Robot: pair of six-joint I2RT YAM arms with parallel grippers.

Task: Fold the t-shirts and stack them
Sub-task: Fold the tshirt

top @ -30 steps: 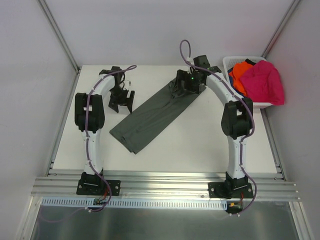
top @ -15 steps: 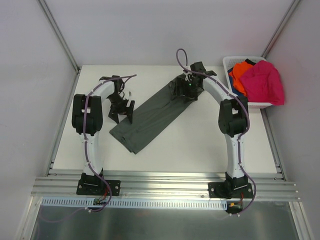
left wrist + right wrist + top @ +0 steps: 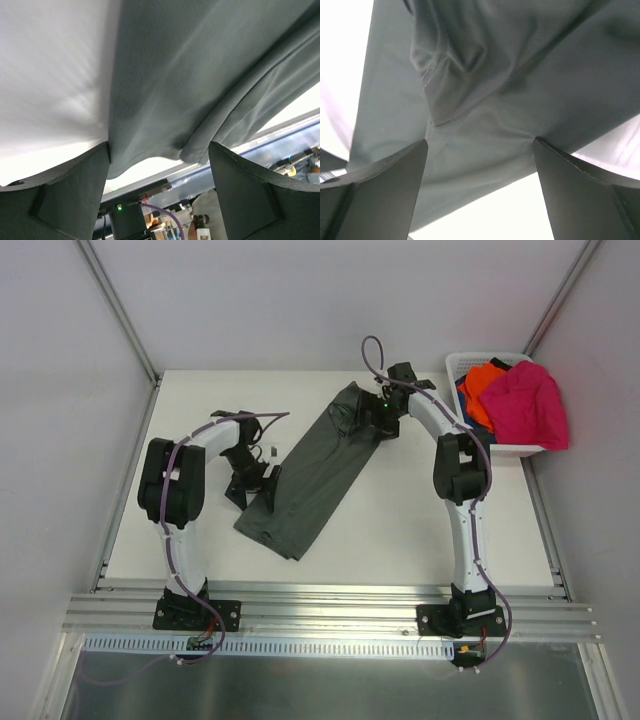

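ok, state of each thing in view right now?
dark grey-green t-shirt: folded into a long strip, lying flat
basket: upright, holding shirts
magenta t-shirt: crumpled, on top in basket
orange t-shirt: crumpled, in basket
left gripper: open, over strip's near end
right gripper: open, over strip's far end

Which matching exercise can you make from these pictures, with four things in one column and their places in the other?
Things:
1. dark t-shirt
2. pink t-shirt
3. orange t-shirt
4. basket

Places:
A. stands at the table's far right corner
B. lies stretched across the middle of the table
C. covers the basket's right part
D. lies in the basket's left part

Pairs: 1-B, 2-C, 3-D, 4-A
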